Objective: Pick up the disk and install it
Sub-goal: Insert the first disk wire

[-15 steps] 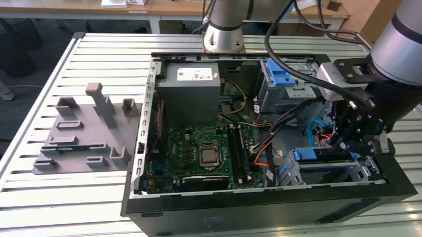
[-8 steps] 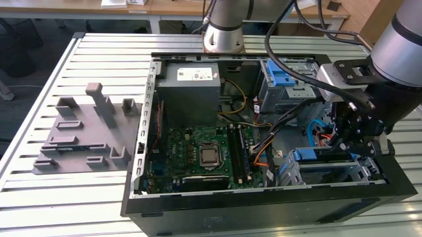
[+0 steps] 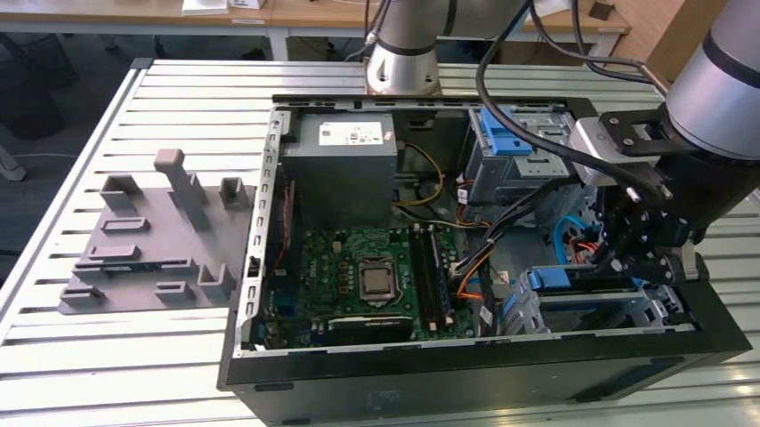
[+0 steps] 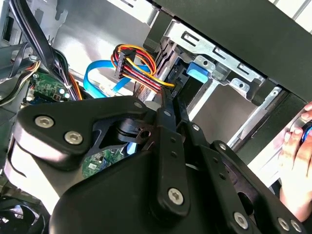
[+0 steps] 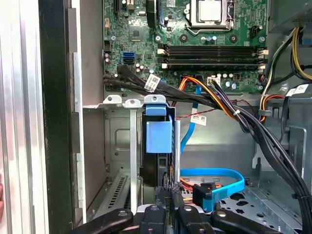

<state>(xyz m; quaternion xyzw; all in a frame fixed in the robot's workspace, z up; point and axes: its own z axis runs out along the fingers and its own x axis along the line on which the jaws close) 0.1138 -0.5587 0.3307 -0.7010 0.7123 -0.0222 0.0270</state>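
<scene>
Pincer (image 3: 633, 265) was down inside the open computer case (image 3: 475, 374), at the drive cage (image 3: 594, 307) in the corner toward the exterior view's right. Disk (image 5: 157, 146) stood on edge in the cage slot, blue rail (image 5: 159, 132) facing out, black side visible in the first wrist view. Pincer fingers (image 5: 165, 195) sat narrow, clamped on the disk's edge. Motherboard (image 3: 356, 276) lay mid-case, orange and black cables (image 5: 214, 97) crossing beside the cage. A hand (image 4: 297, 161) rested outside the case wall. Grey fixture (image 3: 155, 240) sat on the slatted surface (image 3: 71, 356), well apart.
</scene>
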